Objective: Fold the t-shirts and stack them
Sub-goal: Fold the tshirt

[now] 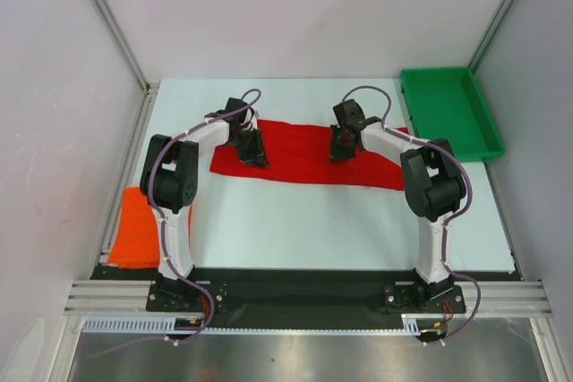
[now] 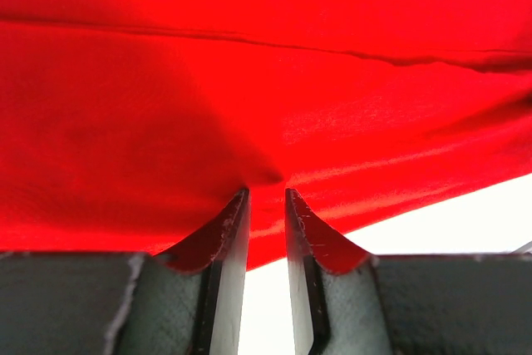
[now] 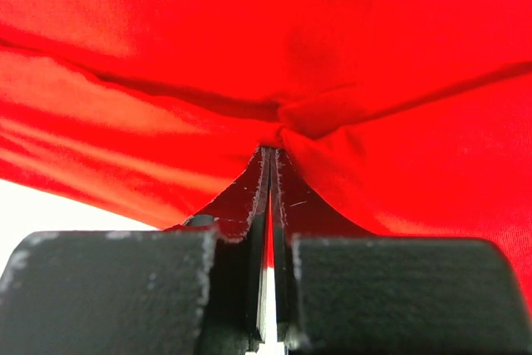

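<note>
Red t-shirt (image 1: 300, 165) lies spread across table (image 1: 295, 230). The left fingers (image 2: 229, 234) are narrow, slightly apart over its cloth. The right fingers (image 3: 246, 197) are clamped tight on a bunched fold. Orange t-shirt (image 1: 136, 234) is folded at the near-left edge.

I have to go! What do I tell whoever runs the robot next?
Left gripper: slightly open over the bright red cloth t-shirt near its left end.
Right gripper: shut on it right of centre.
The shirt lies in a long band across the middle.
Done: orange cloth t-shirt, folded, at the near left edge.
Left: fold the red one, stack both.
</note>
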